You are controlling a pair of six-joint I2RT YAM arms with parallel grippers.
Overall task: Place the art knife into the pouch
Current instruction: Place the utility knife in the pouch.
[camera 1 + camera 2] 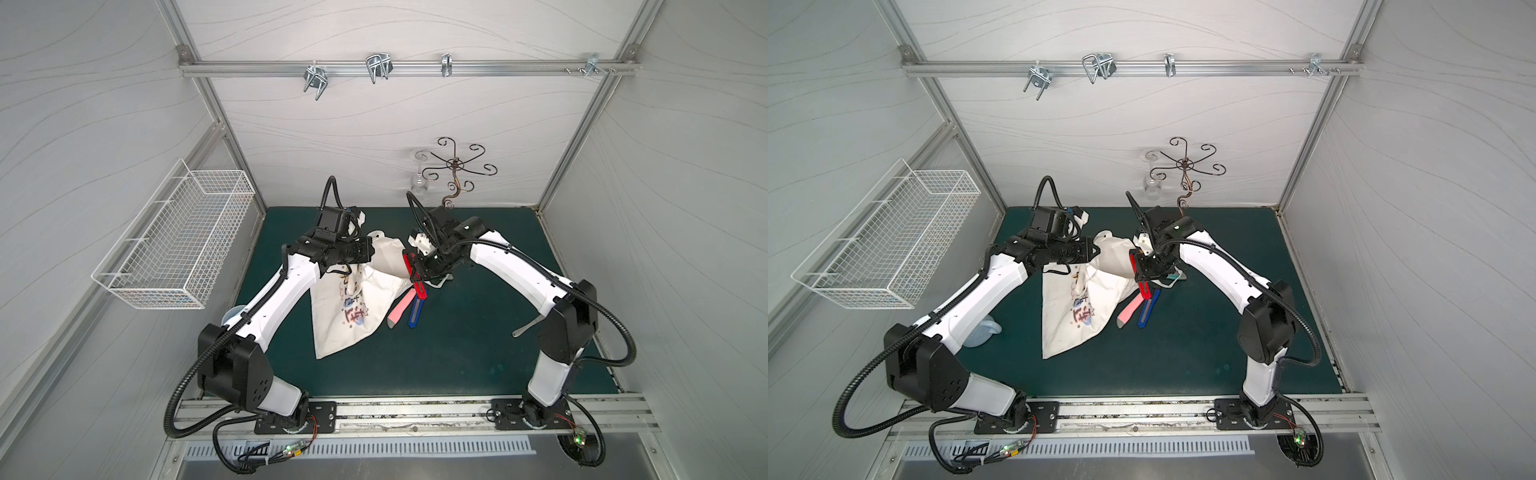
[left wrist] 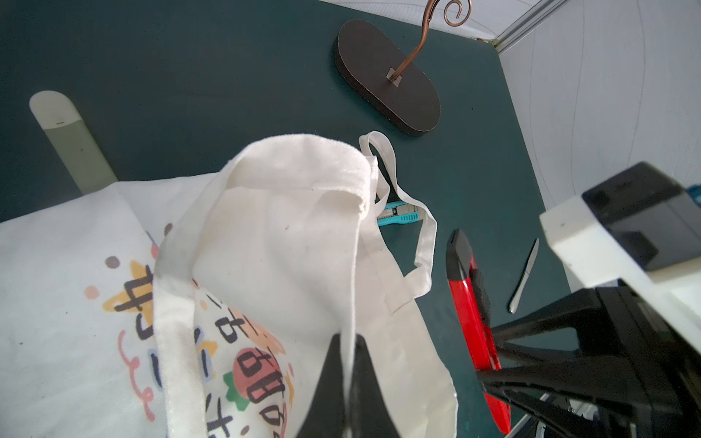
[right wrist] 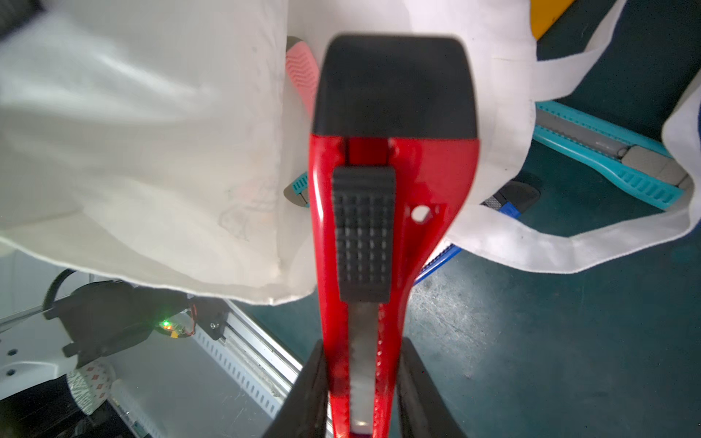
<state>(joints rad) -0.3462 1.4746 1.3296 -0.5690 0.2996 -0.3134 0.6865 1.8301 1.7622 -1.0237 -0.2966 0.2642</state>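
My left gripper [image 2: 349,352] is pinching the rim of the pouch [image 2: 288,235]; my right gripper [image 3: 364,379] is clamping the red art knife [image 1: 421,292] at the pouch's three o'clock in a top view, outside it. The mouth is gaping little; I am fearing the knife catching the cloth and dropping outside.

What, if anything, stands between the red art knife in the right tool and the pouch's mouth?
No separate object visibly does. The right tool holds the art knife beside the pouch, whose rim the left tool pinches up. A handle loop lies on that side; how wide the mouth gapes cannot be told.
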